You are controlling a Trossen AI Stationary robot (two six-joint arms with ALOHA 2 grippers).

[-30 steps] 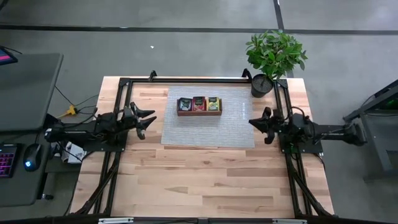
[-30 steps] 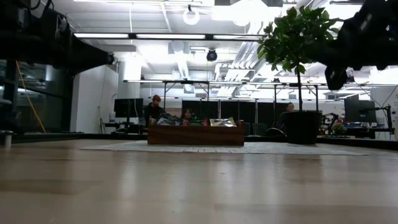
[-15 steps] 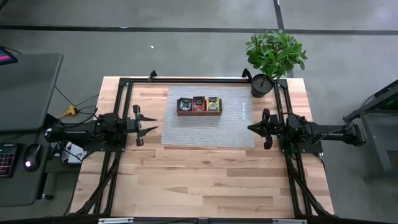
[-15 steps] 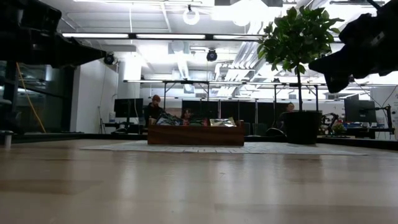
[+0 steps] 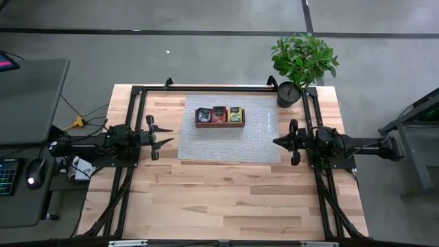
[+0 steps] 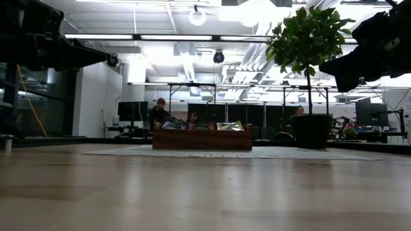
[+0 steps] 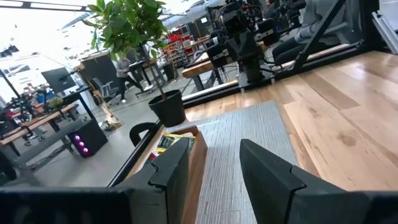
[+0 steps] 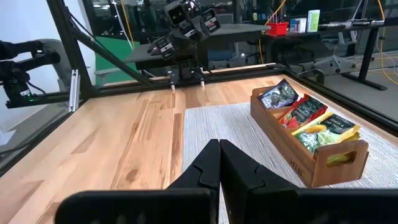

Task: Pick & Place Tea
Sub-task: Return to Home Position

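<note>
The tea lies as flat packets in a brown wooden tray (image 5: pixel 219 116) of three compartments: dark packets (image 8: pixel 278 94), red packets (image 8: pixel 305 111) and yellow-green packets (image 8: pixel 323 130). The tray stands on a grey mat (image 5: pixel 230 145) at the table's far middle. My left gripper (image 5: pixel 167 137) hangs level at the mat's left edge, open, with nothing between its fingers (image 7: pixel 267 177). My right gripper (image 5: pixel 276 142) hangs level at the mat's right edge, shut on nothing (image 8: pixel 219 155). Both point toward the table's middle, nearer than the tray.
A potted plant (image 5: pixel 302 58) stands at the table's far right corner, just right of the mat. A black frame (image 5: pixel 206 88) runs along the far edge and down both sides. Bare wood (image 5: pixel 226 199) fills the near half of the table.
Both grippers have rolled about their own pointing lines, the left one from a tilted stance to level, while staying where they were. The tray and the tea have not moved.
</note>
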